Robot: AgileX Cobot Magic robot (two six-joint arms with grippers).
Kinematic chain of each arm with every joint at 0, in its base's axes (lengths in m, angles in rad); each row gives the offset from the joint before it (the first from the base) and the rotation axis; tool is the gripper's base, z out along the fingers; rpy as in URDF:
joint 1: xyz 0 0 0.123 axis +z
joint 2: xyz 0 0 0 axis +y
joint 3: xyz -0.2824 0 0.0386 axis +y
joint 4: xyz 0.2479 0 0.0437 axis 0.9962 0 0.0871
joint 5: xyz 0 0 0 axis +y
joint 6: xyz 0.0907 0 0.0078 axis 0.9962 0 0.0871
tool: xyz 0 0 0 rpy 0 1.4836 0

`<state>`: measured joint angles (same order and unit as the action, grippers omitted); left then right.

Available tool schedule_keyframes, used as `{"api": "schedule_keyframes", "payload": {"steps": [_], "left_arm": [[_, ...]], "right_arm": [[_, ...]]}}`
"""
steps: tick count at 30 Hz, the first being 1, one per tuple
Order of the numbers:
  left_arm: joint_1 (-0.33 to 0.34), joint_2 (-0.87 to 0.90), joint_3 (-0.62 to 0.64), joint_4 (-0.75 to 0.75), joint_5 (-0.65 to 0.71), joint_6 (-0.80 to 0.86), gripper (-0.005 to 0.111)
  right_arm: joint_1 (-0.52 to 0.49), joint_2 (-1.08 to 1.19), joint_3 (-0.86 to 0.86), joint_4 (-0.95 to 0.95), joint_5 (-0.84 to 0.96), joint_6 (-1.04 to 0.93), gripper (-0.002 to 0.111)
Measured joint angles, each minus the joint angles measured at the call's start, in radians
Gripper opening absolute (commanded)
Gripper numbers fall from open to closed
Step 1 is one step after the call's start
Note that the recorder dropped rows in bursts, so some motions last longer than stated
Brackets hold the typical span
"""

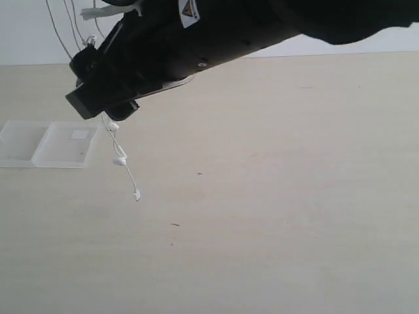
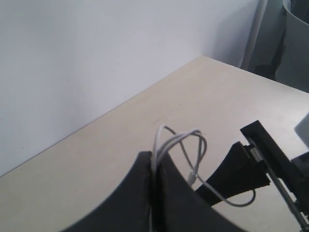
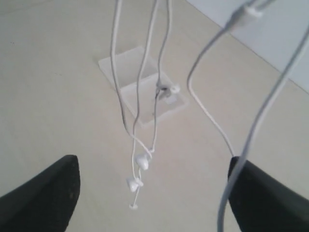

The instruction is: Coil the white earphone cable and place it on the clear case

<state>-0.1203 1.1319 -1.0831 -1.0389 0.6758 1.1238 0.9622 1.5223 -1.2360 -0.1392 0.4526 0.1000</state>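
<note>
The white earphone cable (image 2: pixel 199 145) is pinched in loops between the fingers of my left gripper (image 2: pixel 153 160), which is shut on it high above the table. From there several strands hang down (image 3: pixel 136 101). Two earbuds (image 3: pixel 142 162) dangle just over the tabletop, and the cable's low end (image 1: pixel 136 194) hangs right of the clear case (image 1: pixel 49 144). The case lies flat and open at the left, white label up. My right gripper (image 3: pixel 153 164) is open with the hanging strands between its fingers. One strand runs along the finger (image 3: pixel 263 193). My right arm (image 1: pixel 196 39) reaches across the exterior view.
The pale tabletop (image 1: pixel 275 196) spreads bare to the right and front of the case. A white wall (image 2: pixel 96 58) stands behind the table's far edge. My left gripper is above the top of the exterior view.
</note>
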Motion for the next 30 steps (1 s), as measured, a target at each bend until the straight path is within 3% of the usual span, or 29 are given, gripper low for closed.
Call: {"api": "schedule_keyframes", "payload": {"steps": [15, 22, 30], "left_arm": [[0.0, 0.0, 0.0, 0.037, 0.0, 0.0, 0.0], [0.0, 0.0, 0.0, 0.085, 0.0, 0.029, 0.0], [0.0, 0.0, 0.0, 0.088, 0.007, 0.078, 0.0]], "right_arm": [[0.0, -0.099, 0.0, -0.081, 0.192, 0.008, 0.078], [0.0, -0.197, 0.0, -0.115, 0.168, 0.001, 0.078], [0.0, -0.242, 0.0, -0.144, 0.096, -0.149, 0.084]]}}
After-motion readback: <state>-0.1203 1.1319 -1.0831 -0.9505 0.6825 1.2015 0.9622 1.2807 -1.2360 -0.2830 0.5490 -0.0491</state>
